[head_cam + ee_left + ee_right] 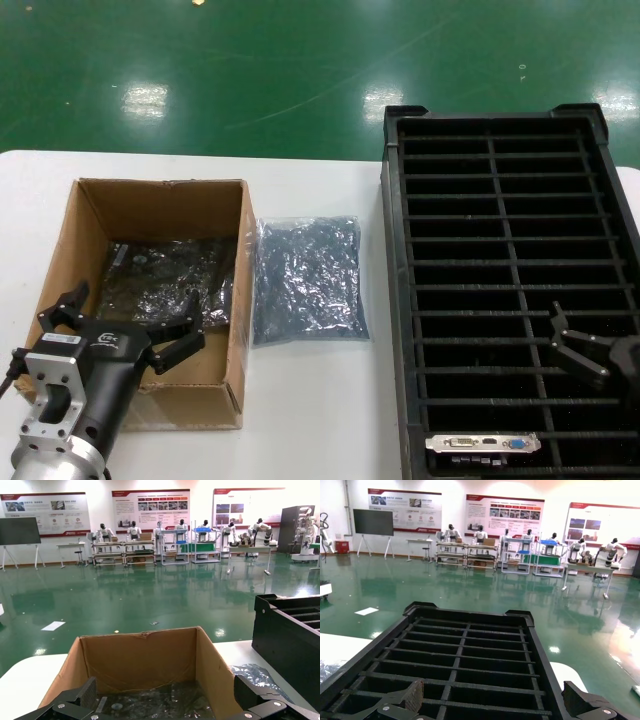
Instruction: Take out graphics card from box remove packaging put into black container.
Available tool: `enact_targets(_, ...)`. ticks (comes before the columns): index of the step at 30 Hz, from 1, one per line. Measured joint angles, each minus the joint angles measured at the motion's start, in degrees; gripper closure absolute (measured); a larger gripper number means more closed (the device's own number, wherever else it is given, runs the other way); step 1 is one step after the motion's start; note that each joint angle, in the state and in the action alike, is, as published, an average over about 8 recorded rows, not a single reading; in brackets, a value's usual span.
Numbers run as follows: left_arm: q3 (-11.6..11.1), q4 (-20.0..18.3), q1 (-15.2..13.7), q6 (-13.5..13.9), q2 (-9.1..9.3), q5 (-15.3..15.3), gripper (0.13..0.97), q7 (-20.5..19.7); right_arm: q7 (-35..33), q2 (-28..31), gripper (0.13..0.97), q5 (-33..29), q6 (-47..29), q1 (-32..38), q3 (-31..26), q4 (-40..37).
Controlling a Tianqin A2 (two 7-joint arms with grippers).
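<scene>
The brown cardboard box (95,205) stands open at the left of the table. A dark shiny anti-static bag (165,275) lies on its floor; what it holds is hard to tell. My left gripper (128,312) is open just above the box's near end, over this bag (160,702). A second crinkly grey-silver bag (305,280) lies flat on the table between the box and the black container (395,300). A bare graphics card (483,443) with its silver bracket stands in a near slot. My right gripper (578,348) is open above the container's near right part.
The table's white top (310,400) spreads in front of the box and bag. The green floor (250,70) lies beyond the far edge. The container's ribs (470,655) form two columns of slots below my right gripper (497,705).
</scene>
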Motion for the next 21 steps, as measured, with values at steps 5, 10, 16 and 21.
enact_targets(5,0.00,0.00,0.00,0.00,0.00,0.00,0.132,0.00,0.00,0.00,0.129,0.00,0.00,0.00,0.00,0.00)
enact_targets(10,0.00,0.00,0.00,0.00,0.00,0.00,0.132,0.00,0.00,0.00,0.129,0.00,0.00,0.00,0.00,0.00)
enact_targets(16,0.00,0.00,0.00,0.00,0.00,0.00,0.132,0.00,0.00,0.00,0.129,0.00,0.00,0.00,0.00,0.00)
enact_targets(21,0.00,0.00,0.00,0.00,0.00,0.00,0.132,0.00,0.00,0.00,0.129,0.00,0.00,0.00,0.00,0.00)
